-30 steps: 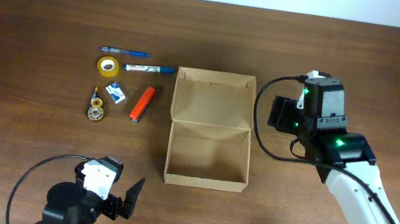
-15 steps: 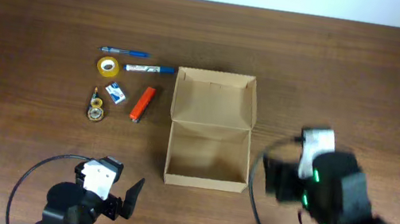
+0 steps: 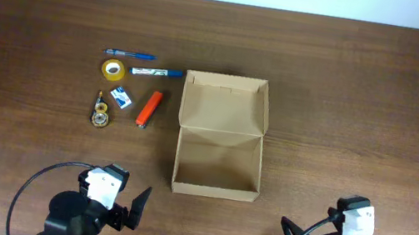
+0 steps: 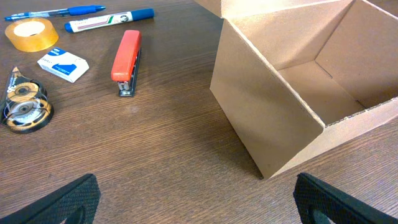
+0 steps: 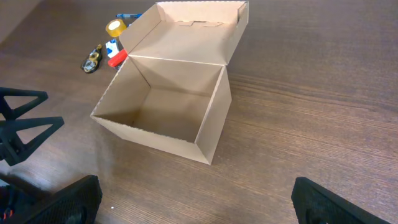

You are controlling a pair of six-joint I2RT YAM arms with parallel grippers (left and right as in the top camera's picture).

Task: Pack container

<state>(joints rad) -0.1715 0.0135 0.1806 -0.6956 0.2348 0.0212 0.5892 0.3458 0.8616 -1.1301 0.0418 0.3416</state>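
- At the left wrist, the left claw (image 4: 196,186) is seen spread wide with nothing held, low over the table (image 4: 168,130). The container (image 4: 267,112) is found just ahead to the right, one corner turned toward the claw, its inside bare.
- To its left, an orange stapler (image 4: 126,55), a small white-and-blue packet (image 4: 62,66), a tape dispenser (image 4: 23,106), a tape roll (image 4: 31,34), a marker (image 4: 109,20) and a blue pen (image 4: 59,11) are laid out singly.
- At the right wrist, the right claw (image 5: 196,183) is likewise shown fully parted and empty. The container is viewed from its other near corner, with the lid flap leaning back on the far side. The thin cardboard is judged light and fairly stiff, yet easily dented and apt to slide when pushed. A wall's top edge or the flap's free edge is judged the best place to be pinched.
- From overhead, the container is placed mid-table, ahead of and between the two arms, opening upward. Nothing is seen blocking the way from the items to the opening. Only the container's upright left wall would have to be cleared, and the cables (image 3: 28,190) looping beside each arm are judged a minor snag risk.
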